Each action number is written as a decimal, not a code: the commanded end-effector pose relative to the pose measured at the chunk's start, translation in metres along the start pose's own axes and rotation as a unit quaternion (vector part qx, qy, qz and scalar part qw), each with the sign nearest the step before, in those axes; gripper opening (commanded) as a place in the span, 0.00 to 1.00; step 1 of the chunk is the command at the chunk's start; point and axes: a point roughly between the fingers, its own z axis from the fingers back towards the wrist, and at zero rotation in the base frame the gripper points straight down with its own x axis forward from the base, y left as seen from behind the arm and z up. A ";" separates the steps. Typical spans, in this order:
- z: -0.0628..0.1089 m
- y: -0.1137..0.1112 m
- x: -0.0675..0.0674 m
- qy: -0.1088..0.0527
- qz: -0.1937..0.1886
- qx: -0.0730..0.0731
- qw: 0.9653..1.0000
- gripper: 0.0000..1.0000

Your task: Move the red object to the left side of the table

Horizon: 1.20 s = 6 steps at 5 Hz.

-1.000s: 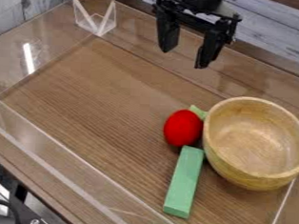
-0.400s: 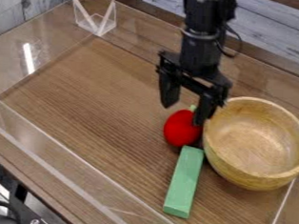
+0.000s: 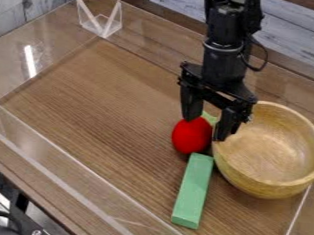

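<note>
The red object (image 3: 190,138) is a small round red toy fruit lying on the table (image 3: 107,96), right beside the wooden bowl's left rim. My gripper (image 3: 208,121) hangs pointing straight down just above it, open, with one dark finger over the fruit's top and the other over the bowl's left rim. The upper part of the fruit is partly hidden behind the fingers (image 3: 186,109). Nothing is gripped.
A wooden bowl (image 3: 267,148) stands at the right of the fruit. A green rectangular block (image 3: 195,189) lies in front of it, touching or nearly touching. Low clear acrylic walls (image 3: 38,154) edge the tabletop.
The open gripper has come down from high at the back of the table toward the red fruit, shifting a little right and nearer, and its wrist has rolled slightly.
</note>
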 end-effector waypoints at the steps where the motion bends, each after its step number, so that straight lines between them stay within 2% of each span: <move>1: 0.015 0.009 -0.001 -0.020 0.016 -0.001 1.000 1.00; 3: -0.006 0.031 0.013 -0.021 -0.018 0.003 1.000 1.00; 5: 0.008 0.029 0.017 -0.036 0.006 -0.007 0.999 1.00; 6: 0.002 0.036 0.020 -0.038 -0.014 -0.009 0.999 1.00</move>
